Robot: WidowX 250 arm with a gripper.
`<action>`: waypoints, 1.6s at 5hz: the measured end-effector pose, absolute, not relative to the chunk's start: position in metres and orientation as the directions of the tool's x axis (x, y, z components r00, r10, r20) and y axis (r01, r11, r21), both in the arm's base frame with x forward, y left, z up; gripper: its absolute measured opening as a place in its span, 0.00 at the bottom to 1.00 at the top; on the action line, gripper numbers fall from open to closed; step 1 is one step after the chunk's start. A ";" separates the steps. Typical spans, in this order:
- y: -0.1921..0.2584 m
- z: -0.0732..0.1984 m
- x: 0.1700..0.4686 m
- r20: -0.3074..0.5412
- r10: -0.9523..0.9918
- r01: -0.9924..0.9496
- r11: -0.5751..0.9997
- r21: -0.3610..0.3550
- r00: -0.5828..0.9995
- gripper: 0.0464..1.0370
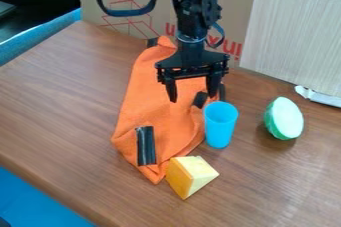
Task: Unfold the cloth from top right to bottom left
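Observation:
The black gripper (192,96) hangs over the upper right part of the orange cloth (170,116), fingers spread open with nothing between them. The cloth lies as a long, wrinkled strip from near the cardboard at the back down to the yellow wedge. Its top right portion is partly hidden behind the gripper. Black patches show on the cloth: a long one (146,146) at the lower left and a small one (200,99) beside the right fingertip. Whether the fingertips touch the cloth, I cannot tell.
A blue cup (220,124) stands against the cloth's right edge. The yellow cheese-like wedge (190,175) sits at the cloth's lower end. Farther right is a green and white half-round object (284,118). Cardboard (146,22) and a pale panel (293,34) stand along the back.

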State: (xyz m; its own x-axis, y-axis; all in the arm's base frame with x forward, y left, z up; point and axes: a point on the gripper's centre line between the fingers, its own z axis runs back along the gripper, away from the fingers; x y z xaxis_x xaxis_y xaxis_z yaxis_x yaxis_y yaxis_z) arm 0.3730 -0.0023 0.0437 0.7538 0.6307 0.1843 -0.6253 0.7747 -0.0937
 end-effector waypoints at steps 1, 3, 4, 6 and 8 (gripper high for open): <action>-0.005 0.038 0.370 0.185 0.625 -0.621 0.779 -0.086 0.758 0.91; -0.001 0.023 0.371 0.193 0.623 -0.627 0.778 -0.050 0.758 0.48; -0.001 0.020 0.370 0.199 0.624 -0.628 0.777 -0.052 0.756 0.52; 0.001 0.017 0.370 0.200 0.634 -0.637 0.769 -0.060 0.747 0.21; 0.005 0.018 0.367 0.163 0.664 -0.661 0.746 -0.083 0.729 0.01</action>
State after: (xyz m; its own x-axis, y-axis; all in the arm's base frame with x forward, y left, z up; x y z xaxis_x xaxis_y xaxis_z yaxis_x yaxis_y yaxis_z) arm 0.3673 0.0048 0.0180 0.7294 0.6644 0.1628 -0.6608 0.7459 -0.0835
